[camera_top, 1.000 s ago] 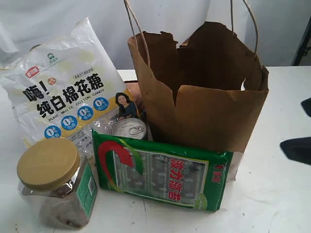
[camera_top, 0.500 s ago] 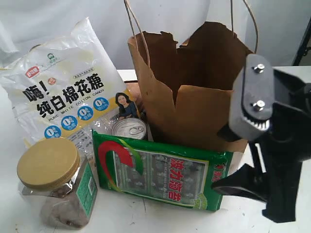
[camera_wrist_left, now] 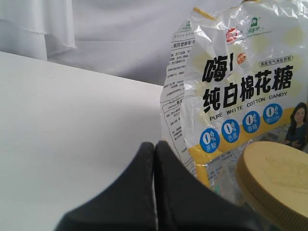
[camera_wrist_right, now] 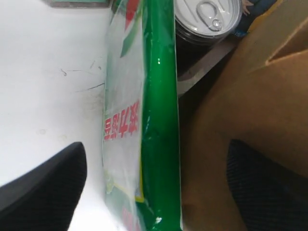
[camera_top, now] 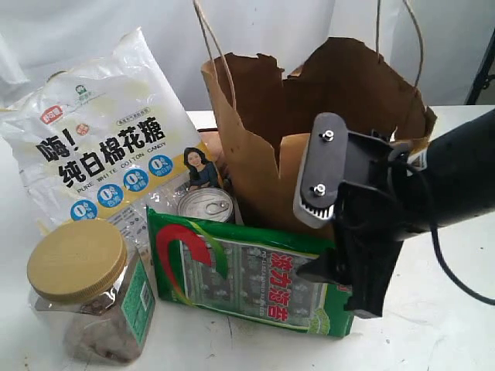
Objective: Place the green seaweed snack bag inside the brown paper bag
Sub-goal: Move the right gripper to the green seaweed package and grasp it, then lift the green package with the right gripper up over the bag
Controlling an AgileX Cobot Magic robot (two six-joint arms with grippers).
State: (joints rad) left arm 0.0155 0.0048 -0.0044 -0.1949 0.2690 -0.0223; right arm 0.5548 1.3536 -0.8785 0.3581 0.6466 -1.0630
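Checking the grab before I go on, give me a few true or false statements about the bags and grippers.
The seaweed bag is inside the paper bag. False: it stands outside, in front of it.
The right gripper has its jaws open, one on each side of the seaweed bag. True.
The left gripper holds the jar. False: its jaws are shut on nothing; the jar stands free.
A can sits behind the seaweed bag. True.

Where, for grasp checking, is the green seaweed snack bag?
Exterior view, lower centre: the green seaweed snack bag stands before the brown paper bag, straddled by the open right gripper.
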